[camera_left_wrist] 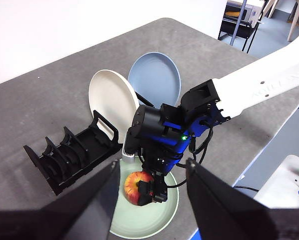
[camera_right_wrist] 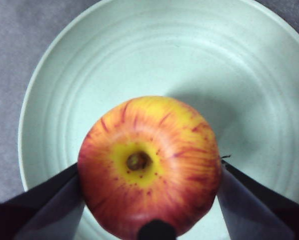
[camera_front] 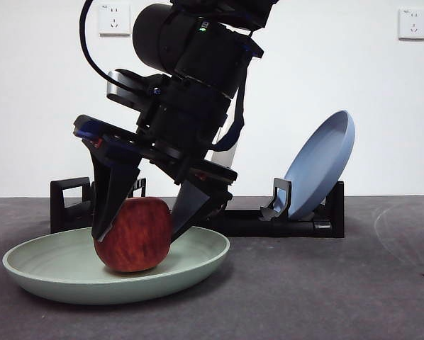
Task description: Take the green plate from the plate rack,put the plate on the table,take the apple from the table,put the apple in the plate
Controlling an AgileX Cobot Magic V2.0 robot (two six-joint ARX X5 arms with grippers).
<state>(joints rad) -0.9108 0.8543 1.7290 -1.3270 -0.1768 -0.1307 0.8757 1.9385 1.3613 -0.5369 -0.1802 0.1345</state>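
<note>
The apple (camera_front: 134, 236) sits inside the green plate (camera_front: 49, 273), resting on the plate's floor, stem end up; its stem-to-base axis stands near vertical, tipped slightly. The yellow patch around the stem faces the right wrist camera. The plate lies flat on the table (camera_front: 339, 290), rim upward, in front of the plate rack (camera_front: 297, 223).

The right gripper (camera_front: 140, 223) comes down steeply from above, its two jaws set on opposite sides of the apple at its widest part, touching or very nearly touching the skin; a firm pinch cannot be confirmed from the front view, though the right wrist view shows both jaws against the fruit.

The left gripper (camera_left_wrist: 149, 192) hangs high above the table, jaws partly open, holding nothing.

In the rack, a blue plate (camera_front: 322, 163) leans tilted at one end; a white plate (camera_left_wrist: 112, 100) stands beside it.
</note>
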